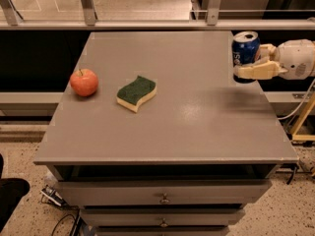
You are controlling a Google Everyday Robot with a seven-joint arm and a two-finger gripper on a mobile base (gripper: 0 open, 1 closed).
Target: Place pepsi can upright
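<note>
The pepsi can (244,49) is blue with a silver top and stands nearly upright at the right edge of the grey table (167,127). My gripper (246,63) reaches in from the right and is shut on the can. One cream finger (256,72) crosses the can's lower front, and the other is at its far side. I cannot see whether the can's base touches the table top.
A red apple (83,81) sits at the table's left. A green and yellow sponge (137,92) lies just right of it. Drawers (162,195) are under the table top. A metal rail (147,23) runs behind the table.
</note>
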